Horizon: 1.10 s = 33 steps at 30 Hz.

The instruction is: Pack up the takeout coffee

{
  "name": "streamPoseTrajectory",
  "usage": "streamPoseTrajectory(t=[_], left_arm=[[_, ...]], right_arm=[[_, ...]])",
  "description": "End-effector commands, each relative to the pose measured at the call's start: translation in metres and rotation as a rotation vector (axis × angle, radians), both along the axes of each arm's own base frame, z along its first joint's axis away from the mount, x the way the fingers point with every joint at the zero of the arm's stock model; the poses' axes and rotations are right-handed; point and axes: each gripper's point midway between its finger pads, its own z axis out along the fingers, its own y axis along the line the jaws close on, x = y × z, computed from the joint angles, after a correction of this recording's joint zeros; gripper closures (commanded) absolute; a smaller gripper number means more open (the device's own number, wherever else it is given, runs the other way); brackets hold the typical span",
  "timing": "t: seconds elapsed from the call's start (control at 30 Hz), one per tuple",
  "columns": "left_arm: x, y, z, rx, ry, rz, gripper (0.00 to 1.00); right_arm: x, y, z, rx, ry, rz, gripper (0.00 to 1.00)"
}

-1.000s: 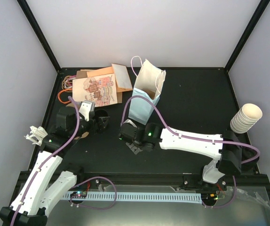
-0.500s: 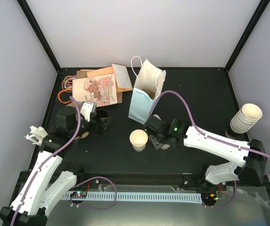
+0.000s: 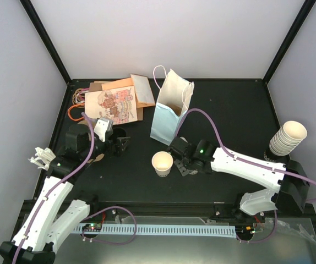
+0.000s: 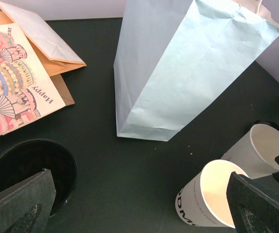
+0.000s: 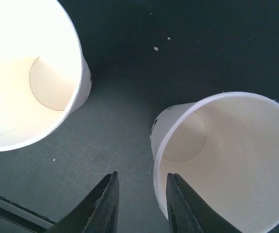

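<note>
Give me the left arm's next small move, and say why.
Probably shift the left gripper sideways until the black lid sits between its fingers. Its jaws stand wide open, but in the left wrist view the lid lies off to one side, partly behind one finger.

Tabletop (image 3: pixel 229 110) was a matt black sheet with pale dusty specks. The bag (image 3: pixel 169 118) at 12 o'clock was pale blue paper, matt, with crisp fold creases. At 10 o'clock lay kraft-brown paper envelopes (image 3: pixel 139 91) and a smooth printed card (image 3: pixel 114 104). The lone cup (image 3: pixel 162 163) and the cup stack (image 3: pixel 288 137) at 3 o'clock were smooth cream paper. The takeout coffee (image 4: pixel 32 162) showed smooth black plastic with a glossy rim. The left gripper (image 4: pixel 137 194) had grainy matt black plastic fingers. The right gripper (image 5: pixel 142 194) looked smoother, shiny at the edges. The arm shells (image 3: pixel 240 165) were glossy white plastic.
</note>
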Motion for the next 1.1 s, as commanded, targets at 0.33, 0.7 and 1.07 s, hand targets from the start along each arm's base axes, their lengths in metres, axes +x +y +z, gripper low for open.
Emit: streamPoseTrajectory(t=[0.33, 0.7, 1.07], left_arm=[[0.001, -0.002, 0.006, -0.004, -0.027, -0.015, 0.01], [0.001, -0.002, 0.006, -0.004, -0.024, -0.015, 0.01], [0.000, -0.002, 0.006, -0.007, -0.023, -0.017, 0.01]], right_arm=[[0.009, -0.005, -0.027, -0.044, 0.014, -0.025, 0.76], [0.011, -0.007, -0.020, -0.046, -0.006, -0.025, 0.90], [0.040, -0.029, 0.013, -0.030, -0.080, -0.090, 0.95]])
